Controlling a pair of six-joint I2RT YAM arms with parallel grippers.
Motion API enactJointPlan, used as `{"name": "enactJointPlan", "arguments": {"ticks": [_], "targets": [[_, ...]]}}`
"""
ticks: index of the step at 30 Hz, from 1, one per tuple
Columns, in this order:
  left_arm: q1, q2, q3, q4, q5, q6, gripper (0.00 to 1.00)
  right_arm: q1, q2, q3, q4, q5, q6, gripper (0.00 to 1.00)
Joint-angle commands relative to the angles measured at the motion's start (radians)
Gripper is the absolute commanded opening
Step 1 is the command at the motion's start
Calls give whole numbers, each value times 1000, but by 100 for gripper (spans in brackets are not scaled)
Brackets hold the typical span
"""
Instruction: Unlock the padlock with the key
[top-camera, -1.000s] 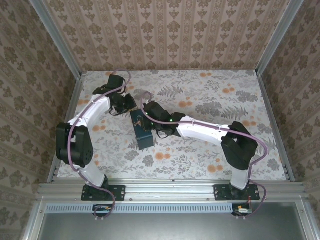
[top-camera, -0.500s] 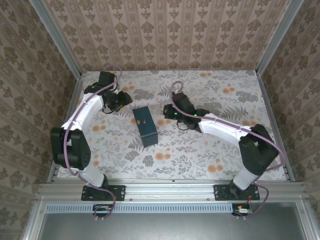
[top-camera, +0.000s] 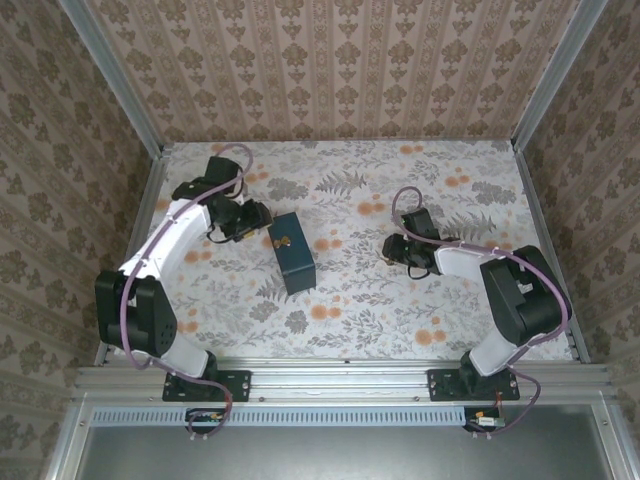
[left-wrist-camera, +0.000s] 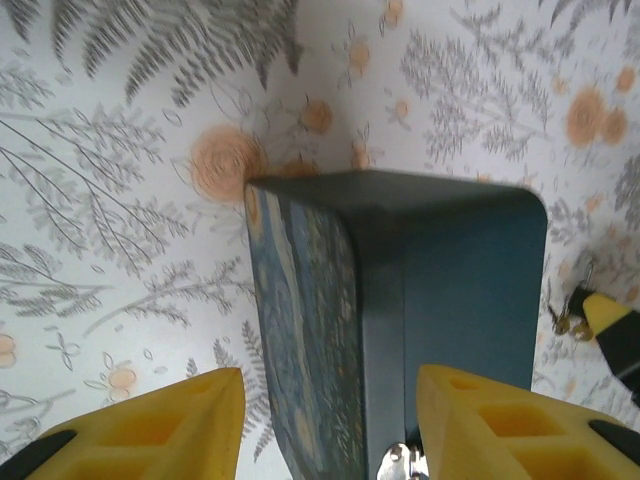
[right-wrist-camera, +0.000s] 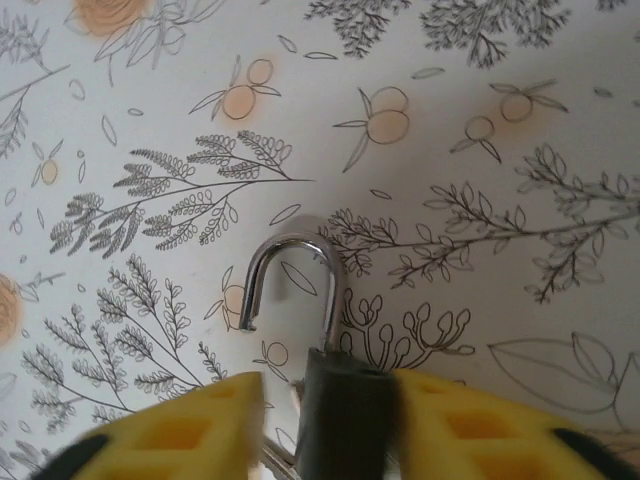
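One tiny dark padlock (right-wrist-camera: 338, 405), w/ a blocky matte body and a thin shiny metal U-shackle, sits unpinched btwn the right fingers (right-wrist-camera: 190, 430), 2 yellow plastic-looking blocks. The shackle's sprung: one leg runs into the body, the other ends free in the air. Sthg thin & metallic pokes out low by the left-hand finger; can't tell what it is. From the top view those fingers hang over the right half of the worktop (top-camera: 400, 310), abt mid-depth and well apart from the box. The lock itself is too small to pick out there.

One dark-blue rectangular box (top-camera: 290, 255) w/ rounded corners lies centre-left, its long side slanting near-to-far. The top is smooth and plain, and one side is painted in blue-and-yellow swirls. A small gold-coloured fitting (top-camera: 283, 241) sits on the top face.

The left fingers (left-wrist-camera: 150, 425), also 2 yellow blocks w/ square hollows, are spread wide w/ nothing in them. In the wrist view the box lies below them. From the top view they're just beside its far-left corner.

The worktop is a pale floral sheet w/ grey ferns & orange blossoms. There are 2 arms, left arm (top-camera: 175, 235) & right arm (top-camera: 470, 262), w/ white shells, black joints and a purple cable each.
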Motion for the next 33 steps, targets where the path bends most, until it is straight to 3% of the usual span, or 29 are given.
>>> {"name": "enactJointPlan", "arguments": {"ticks": [1, 5, 8, 13, 16, 21, 33], "targets": [[-40, -46, -33, -34, 23, -10, 50, -5, -46, 27, -13, -32, -69, 49], [-70, -74, -80, -13, 41, -43, 50, 59, -145, 106, -140, 56, -173, 54], [-76, -90, -108, 13, 65, -65, 50, 158, -108, 162, -116, 17, -188, 53], [-84, -106, -121, 31, 87, -84, 50, 236, 76, 245, 22, -139, -125, 30], [-84, -109, -144, 68, 106, -98, 50, 269, 166, 294, 103, -221, -68, 22], [-93, -103, -205, 186, 161, -151, 50, 331, 254, 327, 212, -298, 7, 20], [-99, -103, -201, 197, 180, -146, 49, 430, 389, 412, 352, -366, 108, 20]]}}
